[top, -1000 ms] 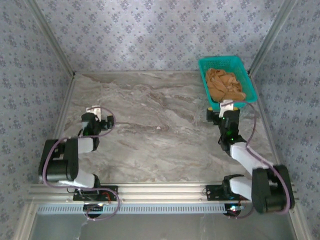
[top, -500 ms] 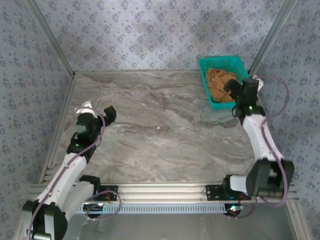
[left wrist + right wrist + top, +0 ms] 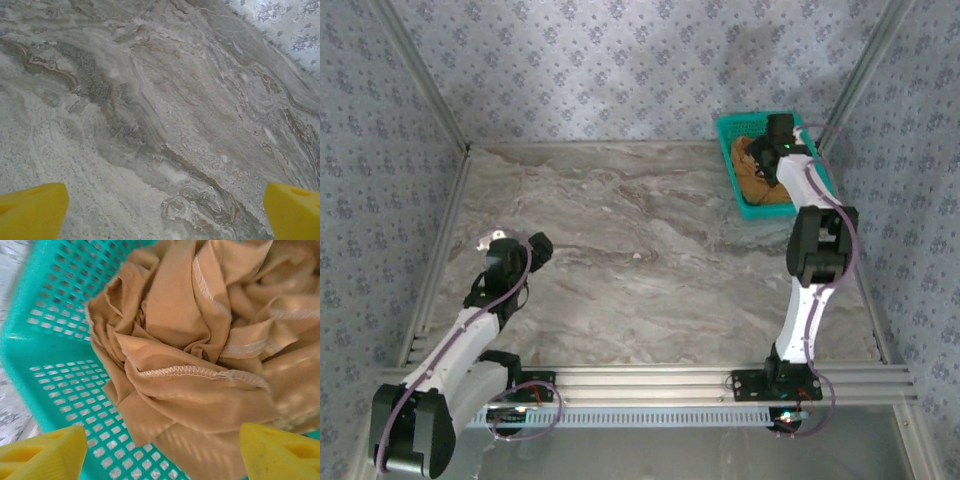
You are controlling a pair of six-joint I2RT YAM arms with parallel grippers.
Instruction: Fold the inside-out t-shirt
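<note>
Right gripper (image 3: 160,454) swung from near basket (image 3: 55,340) edge to over inside-out t-shirt (image 3: 200,355) inside; left gripper rose slightly.

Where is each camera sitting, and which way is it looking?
Top: above and behind the arms, looking down on the table; both arms show.
Left wrist: on the left arm, facing the table; the left gripper's yellow fingers show.
Right wrist: on the right arm, facing down into the basket at the t-shirt; the right gripper's yellow fingers show.
Shared: top and right wrist both see the basket and t-shirt.
</note>
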